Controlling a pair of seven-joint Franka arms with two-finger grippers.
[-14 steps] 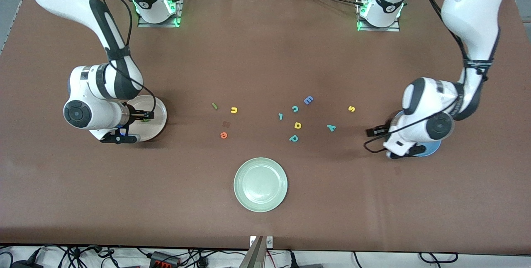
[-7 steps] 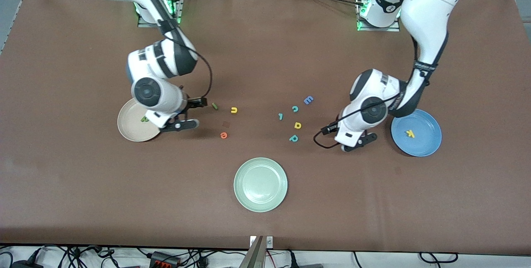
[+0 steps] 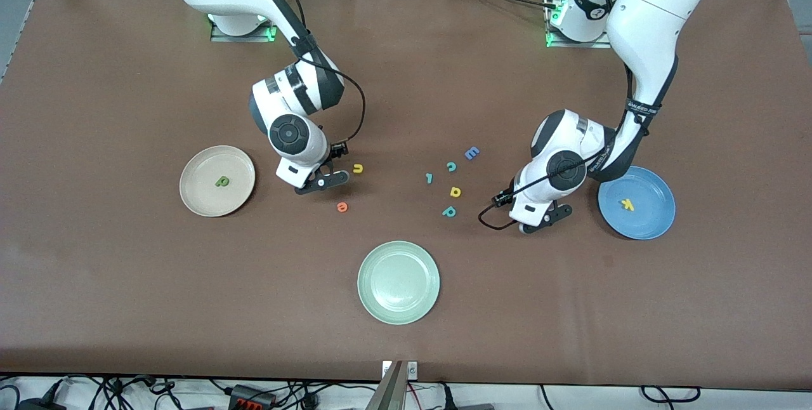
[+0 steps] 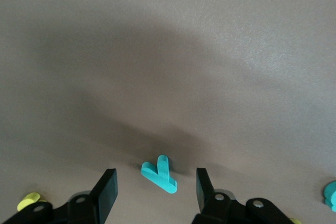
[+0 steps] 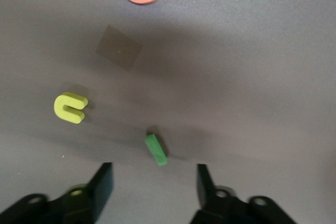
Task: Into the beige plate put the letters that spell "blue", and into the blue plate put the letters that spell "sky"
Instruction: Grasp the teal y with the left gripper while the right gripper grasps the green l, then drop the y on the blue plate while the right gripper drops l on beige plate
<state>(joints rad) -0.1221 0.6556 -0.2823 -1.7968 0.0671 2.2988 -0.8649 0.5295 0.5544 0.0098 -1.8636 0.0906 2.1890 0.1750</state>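
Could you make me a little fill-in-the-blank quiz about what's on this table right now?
1. The blue plate holds one yellow letter, a ____.
2. The green letter b lies in the ____ plate.
3. The left gripper has its open fingers on either side of a teal letter ____.
4. The pale green plate holds ____ letters.

Missing words: k; beige; y; no
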